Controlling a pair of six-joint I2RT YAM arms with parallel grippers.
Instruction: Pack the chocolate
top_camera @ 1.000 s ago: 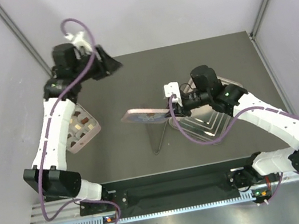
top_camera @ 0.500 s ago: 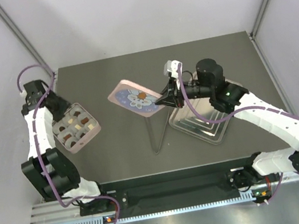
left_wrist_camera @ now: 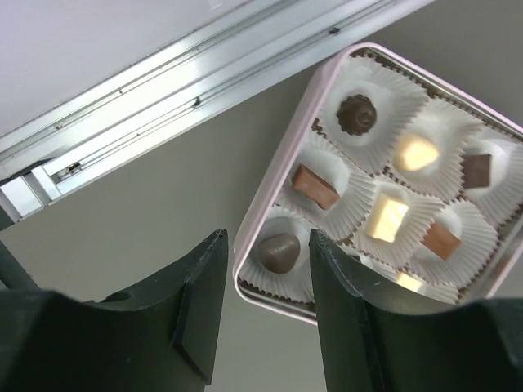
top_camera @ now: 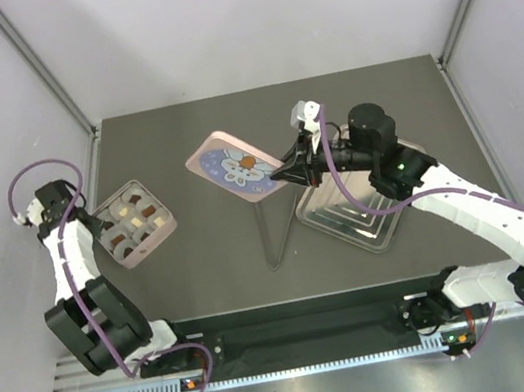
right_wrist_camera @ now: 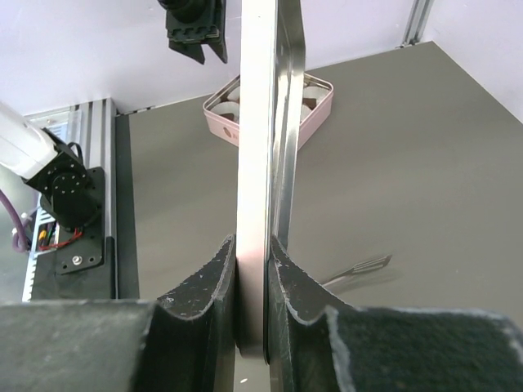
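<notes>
We judge the packing nearly done. The chocolate [left_wrist_camera: 315,186] sits in white paper cups inside the pink box [left_wrist_camera: 296,159], dark and cream pieces side by side, and we count at least seven filled cups. The box rests on the table just ahead of the left jaws. These stand apart with nothing between them.

The right jaws are clamped on one edge of the flowered lid [top_camera: 235,168], which is lifted off the table and extends straight out from their tips. It is well apart from the box.

Under the right arm, behind its jaws, lies a steel tray [top_camera: 373,222] that looks bare of sweets, with tongs [top_camera: 269,245] on the table beside it. What seems left is carrying the lid over the box, squaring it up and closing it.
</notes>
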